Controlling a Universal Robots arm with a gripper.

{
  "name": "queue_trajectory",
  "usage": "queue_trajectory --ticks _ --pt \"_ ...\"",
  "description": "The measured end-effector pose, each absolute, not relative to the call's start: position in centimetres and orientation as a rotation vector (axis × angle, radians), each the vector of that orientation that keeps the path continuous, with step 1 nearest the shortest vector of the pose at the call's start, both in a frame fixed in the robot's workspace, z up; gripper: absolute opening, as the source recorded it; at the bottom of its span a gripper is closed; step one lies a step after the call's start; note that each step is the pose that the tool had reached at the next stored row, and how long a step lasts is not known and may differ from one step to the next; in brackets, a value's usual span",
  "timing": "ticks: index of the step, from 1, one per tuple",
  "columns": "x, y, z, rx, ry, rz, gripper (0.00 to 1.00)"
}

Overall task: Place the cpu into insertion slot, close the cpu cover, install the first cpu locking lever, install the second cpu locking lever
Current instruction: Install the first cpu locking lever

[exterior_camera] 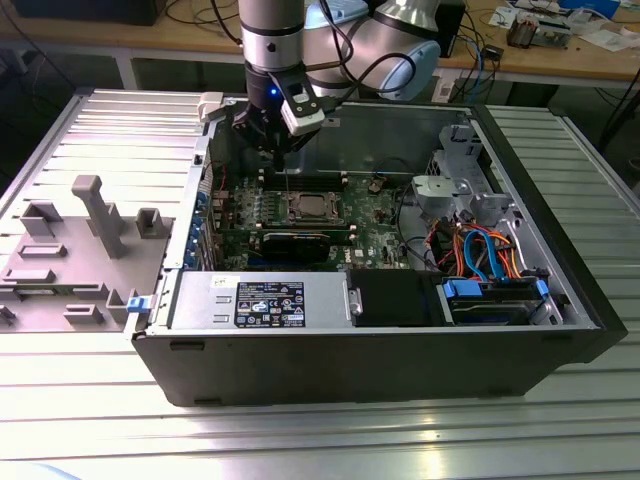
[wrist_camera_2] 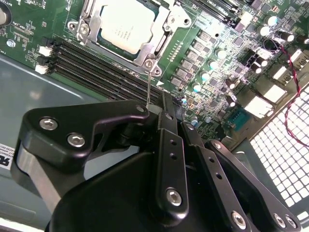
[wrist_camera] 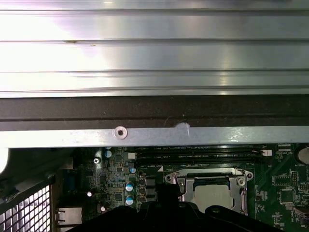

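Inside open case (exterior_camera: 400, 350), mid board (wrist_camera_2: 231, 58): chip (wrist_camera_2: 126, 24) seated in socket (wrist_camera_2: 83, 28), cover (wrist_camera_2: 159, 36) shut over it. Thin lever (wrist_camera_2: 148, 87) stands upright; latching apparently not yet done. End effector (wrist_camera_2: 166, 104) just above, fingers (wrist_camera_2: 170, 145) pressed together near lever tip.

exterior view high over the open case (exterior_camera: 300, 360); both wrist views close above the insertion slot (wrist_camera_2: 161, 34) (wrist_camera: 182, 186)

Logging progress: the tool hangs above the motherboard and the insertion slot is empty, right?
No. The insertion slot is not empty: the cpu sits in it, framed by the cpu cover, as the second wrist view shows. The tool does hang above the motherboard.
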State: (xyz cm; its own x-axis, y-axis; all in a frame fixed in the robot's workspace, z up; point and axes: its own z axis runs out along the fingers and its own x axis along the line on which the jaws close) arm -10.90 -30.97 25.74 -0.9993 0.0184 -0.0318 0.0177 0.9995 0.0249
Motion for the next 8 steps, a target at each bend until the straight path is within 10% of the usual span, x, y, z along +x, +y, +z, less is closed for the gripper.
queue_trajectory --ticks 8 --pt "-10.23 -30.97 25.74 0.028 3.109 0.036 0.11"
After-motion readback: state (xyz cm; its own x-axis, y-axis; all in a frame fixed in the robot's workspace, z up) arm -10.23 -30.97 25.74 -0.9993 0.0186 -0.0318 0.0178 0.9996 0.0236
